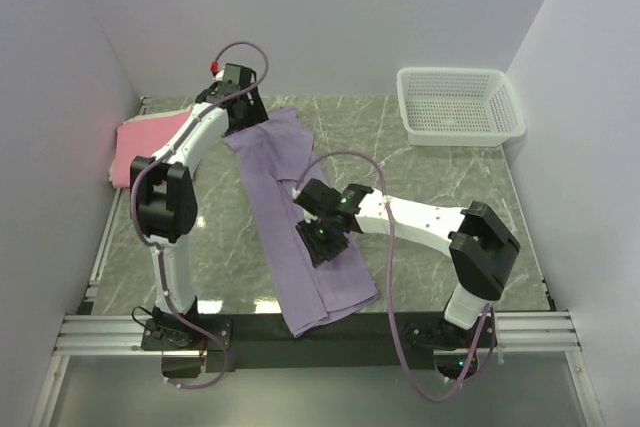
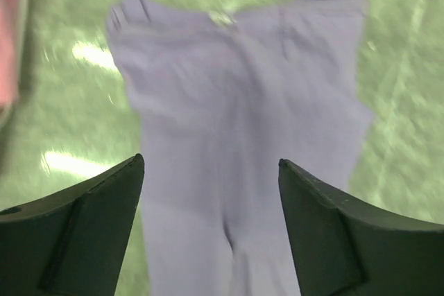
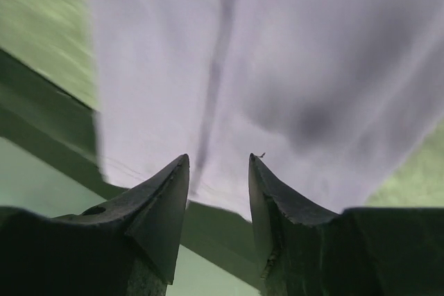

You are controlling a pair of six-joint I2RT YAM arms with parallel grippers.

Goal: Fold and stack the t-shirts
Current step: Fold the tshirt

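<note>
on the marble table (image 1: 430, 177), lavender t-shirt (image 1: 275, 197) runs far-to-near.

Bare tabletop (image 1: 430, 172) between lavender t-shirt (image 1: 275, 177) and basket (image 1: 460, 137)

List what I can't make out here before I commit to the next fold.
- pink t-shirt: in the top view the left arm covers its right side, and the left wrist view cuts it off. Fold state unclear.
- purple t-shirt: both wrist views are blurred. Layer count unclear.
- right gripper: its own wrist covers it in the top view. Contact with the cloth unclear.
</note>
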